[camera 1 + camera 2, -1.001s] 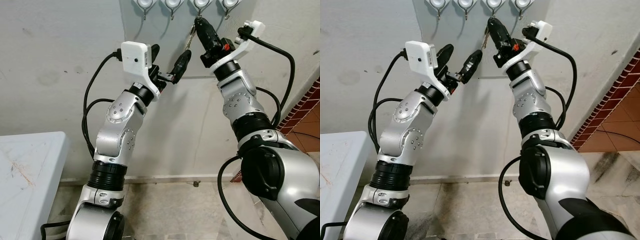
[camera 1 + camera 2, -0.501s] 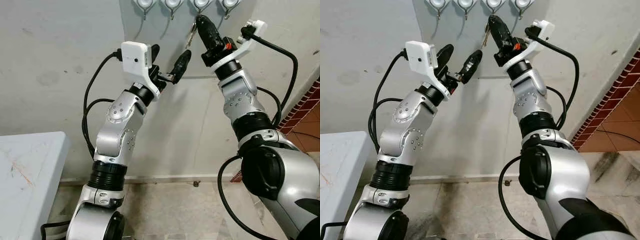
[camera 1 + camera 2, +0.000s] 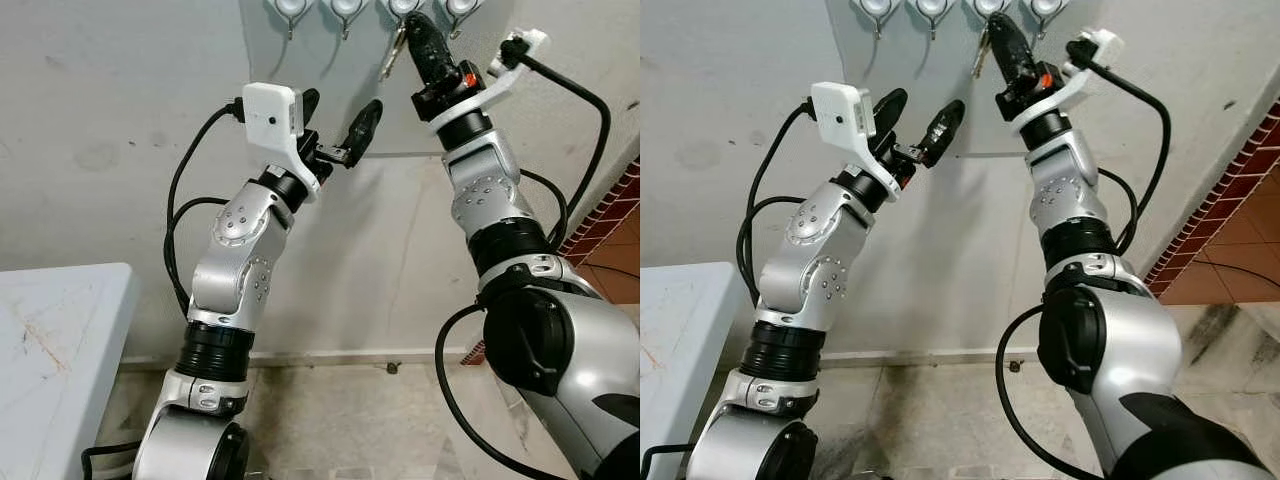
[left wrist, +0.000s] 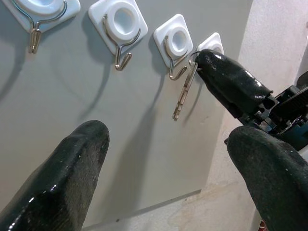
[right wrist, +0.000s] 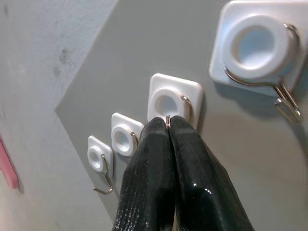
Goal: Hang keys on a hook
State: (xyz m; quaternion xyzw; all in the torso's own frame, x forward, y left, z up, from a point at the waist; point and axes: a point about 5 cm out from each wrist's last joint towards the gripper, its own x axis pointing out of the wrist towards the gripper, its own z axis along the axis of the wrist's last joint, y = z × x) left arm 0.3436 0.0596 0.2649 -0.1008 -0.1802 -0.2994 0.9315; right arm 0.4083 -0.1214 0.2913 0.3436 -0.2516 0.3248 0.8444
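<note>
Four white hooks with wire hangers sit in a row on a grey wall panel (image 3: 330, 60). My right gripper (image 3: 412, 25) is raised to the third hook from the left (image 4: 175, 53) and is shut on the ring (image 5: 168, 117) of the keys. A silver key (image 4: 185, 94) dangles from the fingertips, close to the panel. Whether the ring is over the hook's wire, I cannot tell. My left gripper (image 3: 343, 102) hovers open below and left of the keys, holding nothing.
A white table (image 3: 60, 330) stands at the lower left, next to my left arm. Red brick tiling (image 3: 610, 220) edges the wall at the right. Stained floor tiles (image 3: 350, 420) lie below.
My right gripper has lifted the keys up and slightly right, from just below the row of hooks to the third hook. The left arm has stayed put.
</note>
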